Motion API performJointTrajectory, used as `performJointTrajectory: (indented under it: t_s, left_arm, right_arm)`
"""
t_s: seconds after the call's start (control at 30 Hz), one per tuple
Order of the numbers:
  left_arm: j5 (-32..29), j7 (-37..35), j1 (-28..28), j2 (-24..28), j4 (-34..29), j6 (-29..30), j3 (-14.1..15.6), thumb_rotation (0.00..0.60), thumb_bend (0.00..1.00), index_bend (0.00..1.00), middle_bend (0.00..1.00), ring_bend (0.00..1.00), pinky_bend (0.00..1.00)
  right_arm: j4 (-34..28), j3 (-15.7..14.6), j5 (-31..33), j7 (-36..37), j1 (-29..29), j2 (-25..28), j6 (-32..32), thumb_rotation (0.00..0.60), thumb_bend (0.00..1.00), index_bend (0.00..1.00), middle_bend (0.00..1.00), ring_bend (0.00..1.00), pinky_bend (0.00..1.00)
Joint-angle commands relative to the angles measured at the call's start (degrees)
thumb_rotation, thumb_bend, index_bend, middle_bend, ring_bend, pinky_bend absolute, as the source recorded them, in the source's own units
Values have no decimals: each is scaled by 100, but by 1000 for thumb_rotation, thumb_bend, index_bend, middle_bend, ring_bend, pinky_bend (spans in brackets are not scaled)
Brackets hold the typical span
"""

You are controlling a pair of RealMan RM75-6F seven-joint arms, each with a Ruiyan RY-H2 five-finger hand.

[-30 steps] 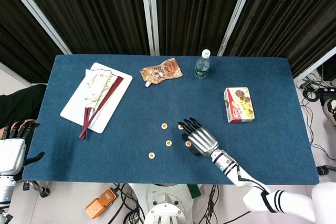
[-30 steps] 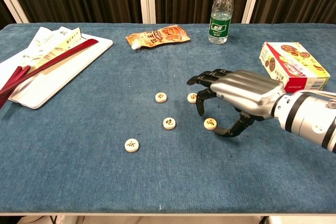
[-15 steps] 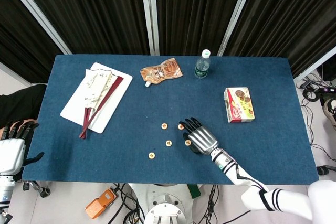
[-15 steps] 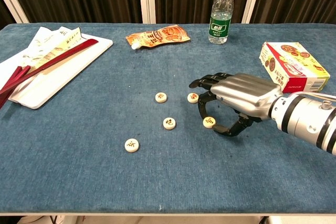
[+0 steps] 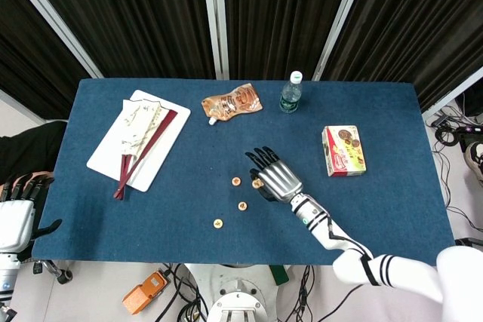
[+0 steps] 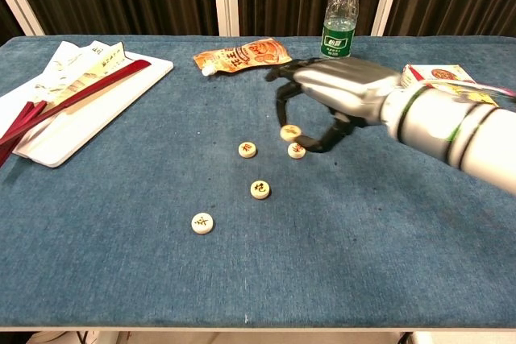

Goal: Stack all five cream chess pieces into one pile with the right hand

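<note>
Right hand (image 6: 339, 98) is hovering above the worktop (image 6: 387, 239), pinching one cream piece (image 6: 290, 132) between thumb and fingertip; a second ago that piece was lying flat on the cloth nearer me, so the pick-up has worked. I am now carrying it just over the piece with the red mark (image 6: 297, 150), which is my landmark: the carried disc is hanging slightly beyond and above it, not yet touching.

Remaining pieces, relative to the red-marked one: one just to its left (image 6: 247, 149), one nearer me and to the left (image 6: 260, 189), one further left and nearest the front edge (image 6: 202, 222). All are lying flat and apart. No pile is standing yet; this looks to be the first stacking.

Left hand (image 5: 16, 213) is waiting off the worktop's near-left corner, fingers apart, holding nothing.

Next, I judge, I am needing to centre the disc over the red-marked piece before letting go, or it could slide off.
</note>
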Motion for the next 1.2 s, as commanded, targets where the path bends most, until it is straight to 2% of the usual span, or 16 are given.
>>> performJointTrajectory:
  t_s: [0.03,0.47,0.97,1.2]
  left_arm:
    - [-24,-6,15,1,-1,-8,3,600,35,202,166,100,0]
    - [-78,1,33,17,6,-55,-2,600,35,202,165,100,0]
    - [-106,-77,66,-10,86,-63,-1,600,35,202,166,100,0]
    - [-112,-111,76,-24,113,-61,-8,600,35,202,166,100,0]
  right_arm:
    - [318,131,315,-253,273,-308,-241,600,584,546,133,82,105]
    - [982,194,751,-389,710,-890,-362,600,584,519,133,82,106]
    - [1194,132,900,-457,937,-1098,-335,600,583,485,133,82,107]
    - [1174,87,993,-472,966,-1079,-339,600,584,432,133,82,106]
